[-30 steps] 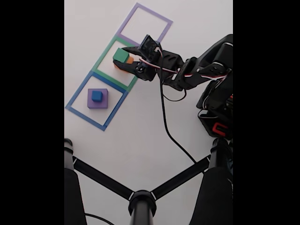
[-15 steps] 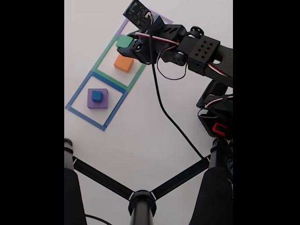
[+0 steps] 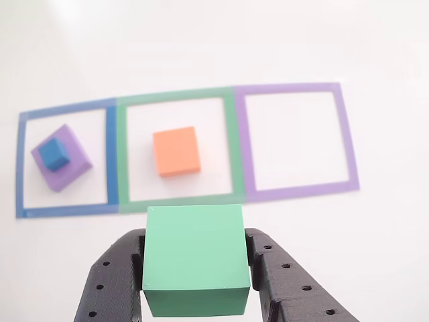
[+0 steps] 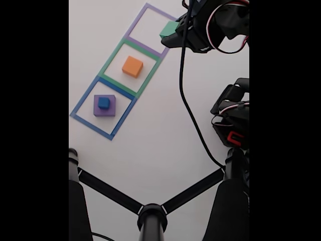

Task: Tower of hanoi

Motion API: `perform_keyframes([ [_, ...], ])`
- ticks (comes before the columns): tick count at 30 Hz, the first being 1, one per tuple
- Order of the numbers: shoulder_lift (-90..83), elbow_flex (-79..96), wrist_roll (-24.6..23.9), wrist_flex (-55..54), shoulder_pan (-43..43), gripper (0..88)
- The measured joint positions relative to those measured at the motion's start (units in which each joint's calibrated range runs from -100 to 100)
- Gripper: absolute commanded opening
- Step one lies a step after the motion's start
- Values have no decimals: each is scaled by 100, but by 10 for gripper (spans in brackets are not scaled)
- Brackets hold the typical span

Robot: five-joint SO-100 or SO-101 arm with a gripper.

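The gripper (image 3: 196,268) clamps the green block (image 3: 195,259) at lower centre of the other view, lifted off the table, probably for transfer to the purple tape square (image 3: 295,141). That view shows both fingers against its sides; the fixed view shows it away from the orange block (image 4: 132,66) and blue block (image 4: 104,103) on the purple block (image 4: 104,108).

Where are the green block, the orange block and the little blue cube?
green block (image 3: 194,251): other view, front face, held in the claw.
orange block (image 3: 177,151): other view, top face, inside the green outline.
blue cube (image 4: 104,103): fixed view, top face, on the purple block.
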Motion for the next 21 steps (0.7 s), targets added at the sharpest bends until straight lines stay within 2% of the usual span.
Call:
perform_keyframes([
  [14, -228, 392, 0, -24, 892, 41],
  [17, -439, 992, 0, -417, 1072, 41],
  [21, -692, 2245, 0, -1477, 1253, 41],
])
